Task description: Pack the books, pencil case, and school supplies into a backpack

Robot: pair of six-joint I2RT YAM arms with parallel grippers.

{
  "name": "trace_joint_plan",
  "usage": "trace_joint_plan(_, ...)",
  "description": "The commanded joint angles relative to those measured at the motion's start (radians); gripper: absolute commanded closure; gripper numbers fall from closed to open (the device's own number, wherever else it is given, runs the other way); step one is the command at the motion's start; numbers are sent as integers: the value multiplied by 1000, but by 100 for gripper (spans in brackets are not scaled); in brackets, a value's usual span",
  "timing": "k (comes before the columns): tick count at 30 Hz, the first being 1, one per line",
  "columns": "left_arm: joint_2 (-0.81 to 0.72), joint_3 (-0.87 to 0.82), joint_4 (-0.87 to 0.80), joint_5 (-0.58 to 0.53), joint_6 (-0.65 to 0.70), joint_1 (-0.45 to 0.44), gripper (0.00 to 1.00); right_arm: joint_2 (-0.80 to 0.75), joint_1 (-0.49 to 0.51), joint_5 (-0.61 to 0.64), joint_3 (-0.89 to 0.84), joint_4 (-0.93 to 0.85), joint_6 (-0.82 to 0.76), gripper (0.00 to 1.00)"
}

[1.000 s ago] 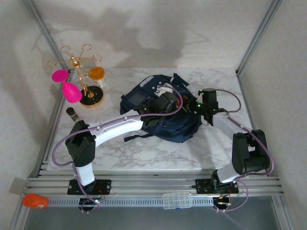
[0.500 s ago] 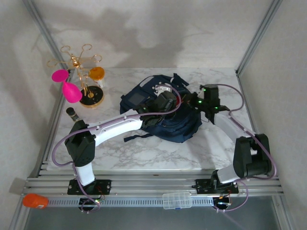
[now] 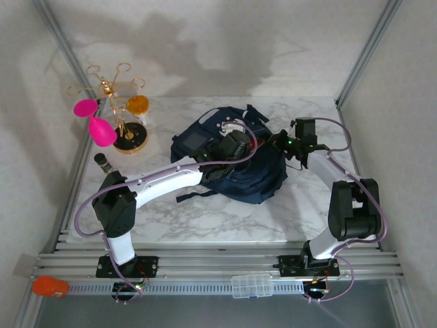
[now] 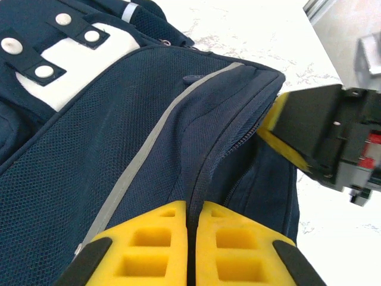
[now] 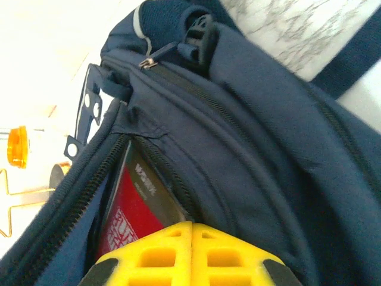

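**A:** Marble table (image 3: pixel 225 219) in a white-walled booth, with a gold glass rack (image 3: pixel 119 102) off at 10 o'clock. Where's the backpack sitting?

**B:** The backpack (image 3: pixel 252 179) is slumped about mid-table, a bit toward 1 o'clock. The left gripper (image 4: pixel 191 208) is on top of it, fingers pinched together on the bag's zip edge.

**A:** And the right one?

**B:** The right gripper (image 5: pixel 191 229) is at the bag's 3 o'clock side, pads pressed flat against each other, tips right at the open compartment. You can see a book (image 5: pixel 128 220) with a red and dark cover tucked inside that pocket.
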Motion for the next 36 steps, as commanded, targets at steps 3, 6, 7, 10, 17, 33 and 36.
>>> trace_joint_plan(3,-29,17,58,28,-13,8,100,66,51,30,46,-7,-26,100)
trace_joint_plan(6,-27,18,55,35,-18,8,100,95,70,-13,71,-2,-23,100)
trace_joint_plan(7,-28,18,53,32,-20,8,100,91,72,-28,71,7,-23,100)
trace_joint_plan(10,-25,15,50,37,-25,8,100,45,69,-25,63,-3,-36,100)
trace_joint_plan(17,-2,-16,42,66,-62,8,100,-111,-26,-1,-18,-93,-112,99)
trace_joint_plan(33,-124,-211,89,335,-69,46,47,-323,-36,162,-57,-361,-247,78)
trace_joint_plan(36,-254,-360,129,324,-154,115,40,-328,62,215,-43,-408,-239,72)
